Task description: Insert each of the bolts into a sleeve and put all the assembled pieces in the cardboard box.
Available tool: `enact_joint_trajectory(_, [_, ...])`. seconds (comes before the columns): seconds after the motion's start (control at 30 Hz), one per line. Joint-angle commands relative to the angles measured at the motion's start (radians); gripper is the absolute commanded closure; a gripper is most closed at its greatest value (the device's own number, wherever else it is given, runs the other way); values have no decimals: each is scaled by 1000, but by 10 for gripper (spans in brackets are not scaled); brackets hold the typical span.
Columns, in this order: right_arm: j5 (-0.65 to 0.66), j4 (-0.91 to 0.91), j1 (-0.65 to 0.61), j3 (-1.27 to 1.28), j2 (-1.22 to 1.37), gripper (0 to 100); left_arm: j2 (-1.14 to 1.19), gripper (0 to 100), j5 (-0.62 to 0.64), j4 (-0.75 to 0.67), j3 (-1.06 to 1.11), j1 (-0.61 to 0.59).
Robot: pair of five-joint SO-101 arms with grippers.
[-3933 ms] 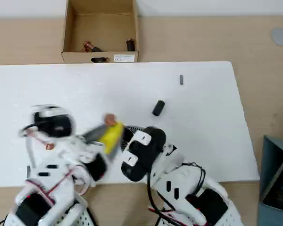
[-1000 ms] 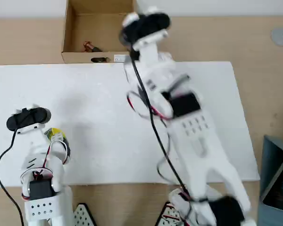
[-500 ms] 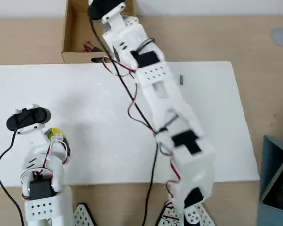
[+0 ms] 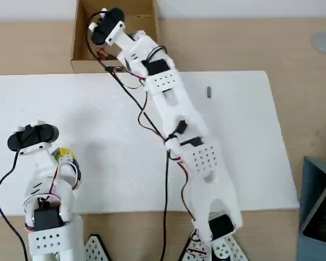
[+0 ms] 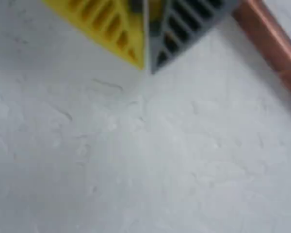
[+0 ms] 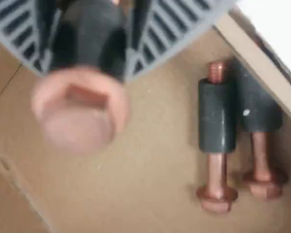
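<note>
- The right gripper [image 6: 94, 43] is being held clamped on an assembled piece [image 6: 80, 107], with the bolt head jutting past the tips, above the floor of the cardboard box [image 4: 84, 66].
- Recommended: the piece is being best served by a low release over bare floor, clear of the stored pieces.
- Two finished pieces [image 6: 217, 126] [image 6: 259, 121] are being stored side by side at the box wall.
- The left gripper [image 5: 146, 58] is being held closed and empty over the white mat [image 5: 136, 160], with a loose bolt [image 5: 271, 39] just beside it.
</note>
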Motion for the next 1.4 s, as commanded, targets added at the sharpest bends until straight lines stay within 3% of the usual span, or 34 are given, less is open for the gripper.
enact_joint_trajectory(0.0, [6, 51, 10, -134, 1, 835, -8, 997, -6, -17, 8, -9])
enact_joint_trajectory(0.33, [5, 152, 10, -239, 5, 835, -8, 997, -5, -17, 8, -9])
enact_joint_trajectory(0.57, [2, 359, 5, -467, 8, 837, -8, 997, -5, -17, 8, -9])
enact_joint_trajectory(0.8, [2, 603, 4, -728, 10, 992, -8, 997, -5, -17, 8, -9])
enact_joint_trajectory(0.9, [0, 706, 4, -814, 8, 987, -8, 997, -3, -17, 8, -9])
enact_joint_trajectory(1.17, [-84, 830, -2, -812, -122, 990, -8, 997, -3, -17, 8, -9])
enact_joint_trajectory(1.37, [-92, 1056, -5, -814, -236, 990, -8, 997, -3, -17, 8, -9])
